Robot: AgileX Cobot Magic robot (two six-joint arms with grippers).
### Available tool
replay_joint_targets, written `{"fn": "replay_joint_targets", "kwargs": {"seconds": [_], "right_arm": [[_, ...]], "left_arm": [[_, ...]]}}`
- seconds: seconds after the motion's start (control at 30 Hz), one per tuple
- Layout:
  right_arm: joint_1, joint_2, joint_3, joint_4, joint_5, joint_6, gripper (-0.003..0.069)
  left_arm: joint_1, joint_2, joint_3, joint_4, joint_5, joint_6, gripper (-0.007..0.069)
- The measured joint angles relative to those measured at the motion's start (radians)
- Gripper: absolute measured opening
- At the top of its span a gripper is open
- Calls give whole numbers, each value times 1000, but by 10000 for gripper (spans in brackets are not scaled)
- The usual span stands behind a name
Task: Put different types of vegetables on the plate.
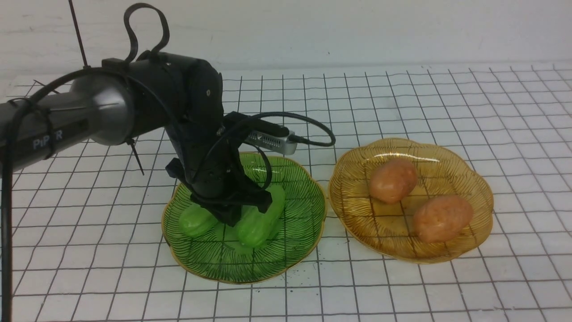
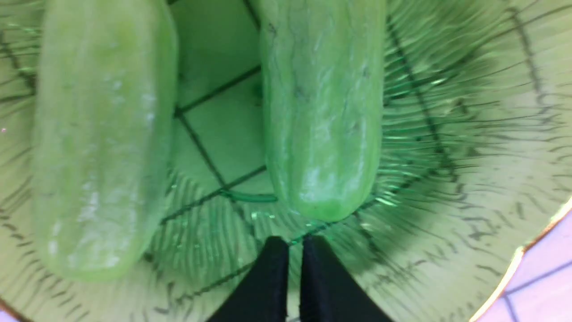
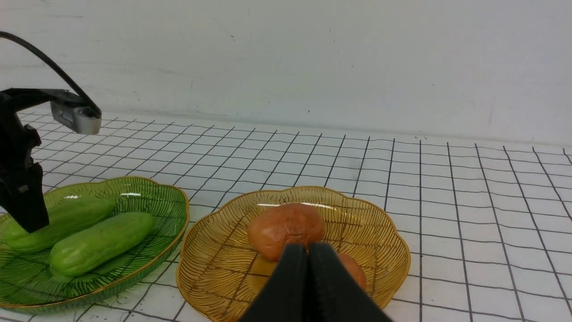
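Evidently sorted by kind: cucumbers [image 1: 257, 226] fill the left green plate [image 1: 306, 223], potatoes [image 1: 393, 180] the right amber plate [image 1: 353, 210]; left end effector [image 2: 295, 243], pressed together, hovers empty between cucumbers; right end effector [image 3: 307, 250] is pressed together too.

I see my right end effector [image 3: 308, 250] low in front, with its two black fingers pressed together. Just behind it sits a yellow plate [image 3: 389, 250] with two brown potatoes [image 3: 286, 230] in it. The fingers hide part of the nearer one. Next to it is a green plate [image 3: 176, 201] with two green cucumbers [image 3: 100, 241] lying side by side. The left arm [image 3: 18, 179] hangs over that plate. Both plates rest on the white bench [image 3: 469, 201] with black squares.
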Motion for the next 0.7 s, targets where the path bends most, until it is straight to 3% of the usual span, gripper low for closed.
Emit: {"fn": "replay_joint_targets", "kwargs": {"seconds": [0.3,0.47,0.7], "right_arm": [[0,0,0,0,0,0,-15],[0,0,2,0,-1,7,-15],[-32,-45,106,-6,-17,18,-15]], "left_arm": [[0,-30,0,-38,23,3,-8],[0,-141,0,-69,131,3,-8],[0,-328,0,-68,155,3,-8]]}}
